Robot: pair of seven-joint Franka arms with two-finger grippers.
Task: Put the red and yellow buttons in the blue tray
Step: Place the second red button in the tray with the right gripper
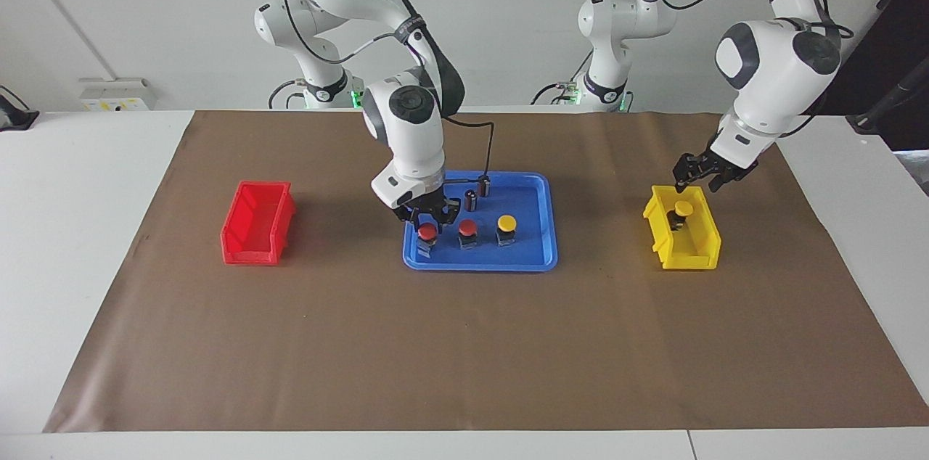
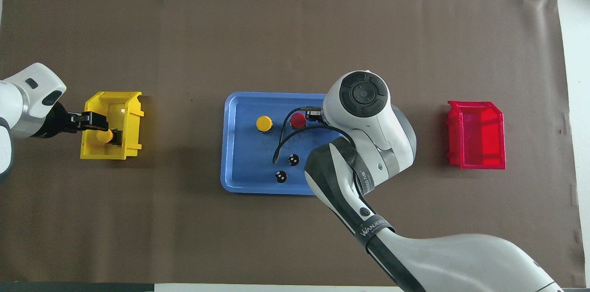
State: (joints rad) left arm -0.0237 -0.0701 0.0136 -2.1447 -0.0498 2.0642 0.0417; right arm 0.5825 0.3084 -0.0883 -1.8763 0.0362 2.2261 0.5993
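I see the shallow blue plastic tray mid-table on the brown paper mat, with wide bare mat toward the table edge farthest from the robots. Inside, along the tray edge farthest from the robots, three mushroom-capped push buttons stand upright in a row: a red one at the corner toward the right arm's end, a second red one beside it, then a yellow one. Two dark capless cylinders stand upright nearer the robots.

My right gripper sits just over the corner red button, its fingers parted on either side of the cap; I cannot tell whether they touch it.

The fourth button, yellow-capped, stands cap up in the yellow plastic bin toward the left arm's end, near the bin's wall nearest the robots. My left gripper hangs over the bin's side toward the left arm's end, fingers apart, holding nothing. The red plastic bin sits toward the right arm's end.
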